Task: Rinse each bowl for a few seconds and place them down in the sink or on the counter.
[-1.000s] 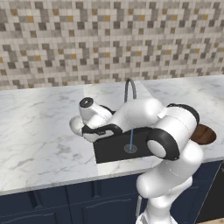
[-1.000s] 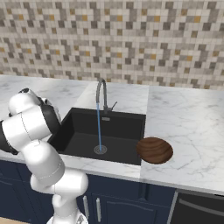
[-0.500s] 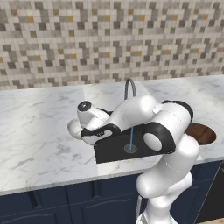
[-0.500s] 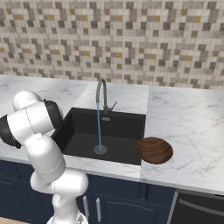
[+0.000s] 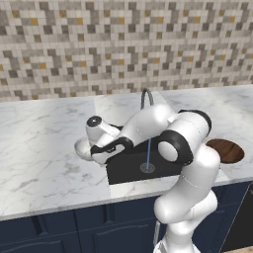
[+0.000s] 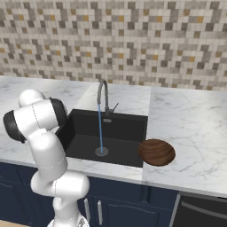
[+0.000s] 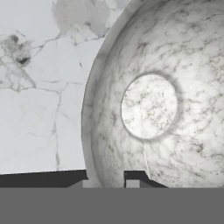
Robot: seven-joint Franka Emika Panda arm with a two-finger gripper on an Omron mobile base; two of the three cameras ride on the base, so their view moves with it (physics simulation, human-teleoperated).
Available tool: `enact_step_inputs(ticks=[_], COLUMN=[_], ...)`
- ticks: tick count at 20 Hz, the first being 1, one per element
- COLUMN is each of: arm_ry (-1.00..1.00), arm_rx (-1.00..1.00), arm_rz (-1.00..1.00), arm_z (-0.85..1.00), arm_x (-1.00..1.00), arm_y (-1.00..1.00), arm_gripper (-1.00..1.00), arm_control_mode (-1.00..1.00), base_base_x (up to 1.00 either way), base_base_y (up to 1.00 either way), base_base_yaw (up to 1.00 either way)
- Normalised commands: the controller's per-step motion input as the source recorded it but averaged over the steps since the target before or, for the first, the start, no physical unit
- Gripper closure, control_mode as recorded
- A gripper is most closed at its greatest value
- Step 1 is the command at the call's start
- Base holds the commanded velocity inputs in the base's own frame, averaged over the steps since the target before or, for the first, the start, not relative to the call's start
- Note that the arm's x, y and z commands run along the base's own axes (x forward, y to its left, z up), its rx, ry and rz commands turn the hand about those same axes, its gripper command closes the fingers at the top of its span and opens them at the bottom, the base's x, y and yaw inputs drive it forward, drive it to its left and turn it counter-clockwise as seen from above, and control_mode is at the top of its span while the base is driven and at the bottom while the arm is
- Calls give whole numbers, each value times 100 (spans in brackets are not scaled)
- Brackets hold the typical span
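No writing or brand mark can be read on anything. The pale speckled bowl [image 7: 166, 109] sits upright, mouth up, on the marble bench [image 5: 44, 158] just beside the left rim of the black sink [image 5: 131, 170]; being round, it has no long axis. In the hand view its flat circular base faces the camera, and the jaws stand astride its near rim, one tip inside and one outside, though whether they press it cannot be told. The faucet [image 6: 103, 95] pours a thin blue stream [image 6: 100, 133] onto the drain [image 6: 101, 151]. The dark wooden bowl [image 6: 157, 151] rests upright at the sink's right rim, overhanging the basin.
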Motion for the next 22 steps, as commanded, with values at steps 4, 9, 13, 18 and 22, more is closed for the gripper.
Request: enact_step_inputs(ticks=[4, 9, 13, 18, 22], arm_ry=[3, 2, 3, 3, 2], arm_rx=[1, 0, 0, 0, -1], arm_rz=[0, 0, 0, 0, 0], arm_z=[-24, -25, -26, -27, -20], arm_x=[6, 4, 7, 5, 2], arm_y=[5, 4, 5, 9, 14], arm_gripper=[100, 100, 100, 100, -100], arm_control_mode=[-100, -100, -100, -100, -100], base_base_x=[0, 0, 0, 0, 0], base_base_y=[0, 0, 0, 0, 0], base_base_yaw=[0, 0, 0, 0, 0])
